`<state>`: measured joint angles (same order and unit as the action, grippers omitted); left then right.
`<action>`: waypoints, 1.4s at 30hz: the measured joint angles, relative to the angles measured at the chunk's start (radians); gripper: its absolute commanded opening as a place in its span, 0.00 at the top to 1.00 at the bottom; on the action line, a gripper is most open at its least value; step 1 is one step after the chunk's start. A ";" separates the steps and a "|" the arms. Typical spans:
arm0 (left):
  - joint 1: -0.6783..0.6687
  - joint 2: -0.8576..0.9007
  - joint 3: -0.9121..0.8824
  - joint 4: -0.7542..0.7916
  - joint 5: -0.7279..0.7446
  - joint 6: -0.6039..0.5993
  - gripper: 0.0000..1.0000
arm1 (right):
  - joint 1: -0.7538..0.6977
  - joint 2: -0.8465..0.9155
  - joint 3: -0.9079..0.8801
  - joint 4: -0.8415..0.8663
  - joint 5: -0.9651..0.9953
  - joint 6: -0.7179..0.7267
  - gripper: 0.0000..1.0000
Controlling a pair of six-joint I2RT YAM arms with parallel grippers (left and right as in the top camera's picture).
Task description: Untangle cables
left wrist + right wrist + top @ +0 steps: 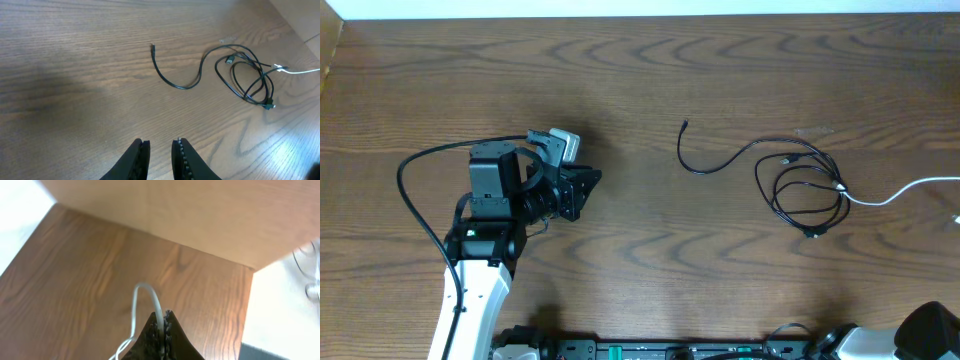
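Left gripper (160, 150): your jaws stand slightly apart with nothing between them, held over bare table (75, 75).
Right gripper (161, 320): your jaws are pressed together, clamped on the white cable (146, 289). The cable arches up out of the fingertips and drops back down on their left.
Black cable (248, 80): ahead and to the right of your left fingers, well apart from them. It lies flat on the wood in loose overlapping loops.
Black cable tail: one long strand curves out of the loops toward your left gripper's side and ends in a small plug.
White cable, far end: meets the black loops on the side away from your left gripper. Can't tell whether it's threaded through or only touching.
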<state>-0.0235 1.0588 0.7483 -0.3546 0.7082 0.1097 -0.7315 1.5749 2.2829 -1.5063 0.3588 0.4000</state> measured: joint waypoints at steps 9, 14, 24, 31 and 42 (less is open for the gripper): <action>0.000 0.000 0.000 0.009 0.000 0.000 0.79 | -0.224 0.077 0.003 0.109 -0.152 0.073 0.99; 0.000 0.000 0.000 0.019 0.000 0.000 0.79 | -0.301 0.204 0.003 0.134 -0.192 0.119 0.99; 0.000 0.000 0.000 0.048 0.000 0.000 0.79 | -0.385 0.258 -0.003 0.143 -0.113 0.141 0.99; 0.000 0.000 0.000 0.050 0.000 0.000 0.79 | -0.535 0.245 -0.005 0.129 -0.039 0.179 0.99; 0.000 0.000 0.000 0.059 -0.034 0.022 0.79 | -0.776 0.254 -0.049 0.159 -0.147 0.193 0.99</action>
<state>-0.0235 1.0588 0.7483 -0.2958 0.6743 0.1318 -1.5078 1.8286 2.2341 -1.3476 0.2115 0.5934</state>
